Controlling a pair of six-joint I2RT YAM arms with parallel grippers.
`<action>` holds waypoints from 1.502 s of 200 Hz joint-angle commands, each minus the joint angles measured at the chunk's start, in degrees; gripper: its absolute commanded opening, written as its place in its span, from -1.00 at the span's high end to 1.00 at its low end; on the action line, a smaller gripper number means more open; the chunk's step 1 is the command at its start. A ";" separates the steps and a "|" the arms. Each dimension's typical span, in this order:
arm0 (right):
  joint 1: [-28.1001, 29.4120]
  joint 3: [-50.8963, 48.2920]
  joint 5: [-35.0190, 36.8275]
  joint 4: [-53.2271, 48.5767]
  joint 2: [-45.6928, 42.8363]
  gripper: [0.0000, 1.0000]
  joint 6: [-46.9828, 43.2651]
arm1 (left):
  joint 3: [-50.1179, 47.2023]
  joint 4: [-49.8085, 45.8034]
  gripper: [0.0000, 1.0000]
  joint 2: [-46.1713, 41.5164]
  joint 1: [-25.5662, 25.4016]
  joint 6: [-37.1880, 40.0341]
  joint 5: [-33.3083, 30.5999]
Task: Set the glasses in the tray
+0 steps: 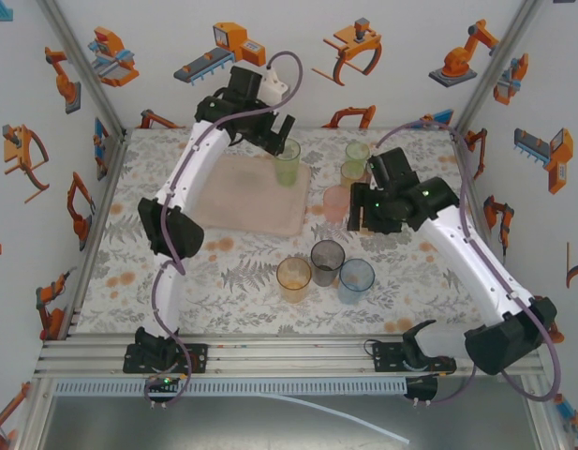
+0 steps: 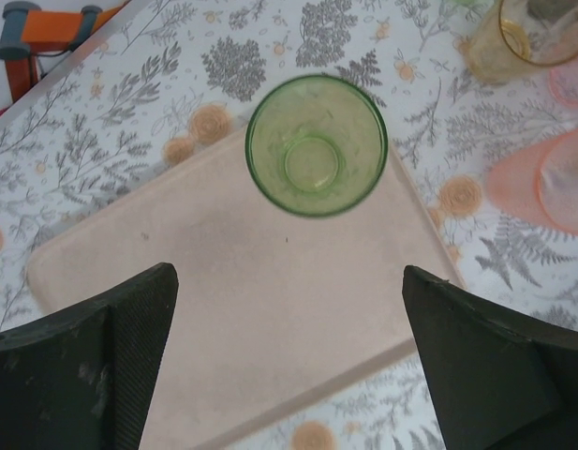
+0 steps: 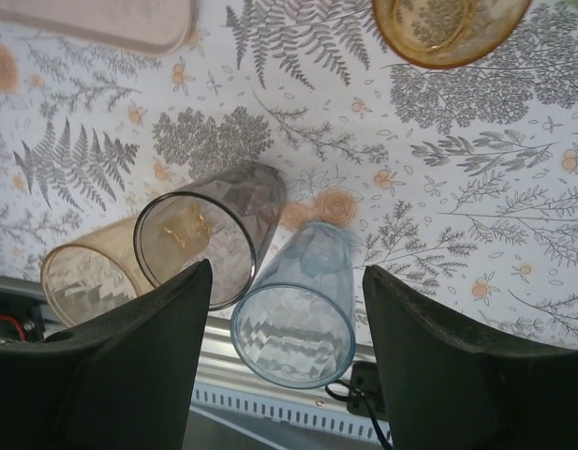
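Note:
A green glass [image 2: 317,145] stands upright on the far right corner of the pale pink tray [image 2: 223,309]. My left gripper [image 2: 289,356] hangs open above it, fingers wide apart and holding nothing. From above, the left gripper [image 1: 279,136] sits just behind the green glass [image 1: 287,161] on the tray [image 1: 242,197]. My right gripper [image 3: 284,309] is open and empty. A blue glass [image 3: 298,314] shows between its fingers, standing on the table beyond them, beside a smoky grey glass [image 3: 209,234] and an orange one [image 3: 87,277]. The right gripper [image 1: 363,217] hovers right of the tray.
The orange [image 1: 294,278], grey [image 1: 327,261] and blue [image 1: 356,279] glasses cluster near the front middle. A pink glass [image 1: 337,202], a green glass and an amber-yellow glass [image 1: 354,161] stand right of the tray. The metal rail [image 1: 289,354] runs along the near edge.

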 commanded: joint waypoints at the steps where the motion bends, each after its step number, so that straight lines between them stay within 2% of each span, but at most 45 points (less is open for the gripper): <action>1: 2.84 2.18 -1.07 -2.71 2.14 -0.23 -1.49 | -3.40 -7.04 -0.94 -9.91 0.79 1.33 1.06; 54: 7.82 0.27 1.88 -0.44 6.43 -0.23 -1.22 | -22.45 -8.78 -0.94 -29.05 4.42 -0.43 6.06; 119: 10.61 -3.93 8.10 3.35 7.38 -0.21 -1.29 | -39.57 -7.63 -0.94 -43.22 6.76 0.97 8.87; 165: 10.65 -6.76 10.14 7.43 7.06 -0.15 -0.88 | -45.34 -5.83 -0.94 -46.72 7.02 -0.26 8.75; 212: 10.71 -8.31 10.56 9.62 7.73 0.05 -0.44 | -46.30 -5.38 -0.94 -47.15 7.44 -0.43 8.57; 300: 10.80 -9.78 10.58 11.65 8.69 0.18 -0.70 | -46.81 -5.02 -0.94 -47.42 7.77 -0.94 8.80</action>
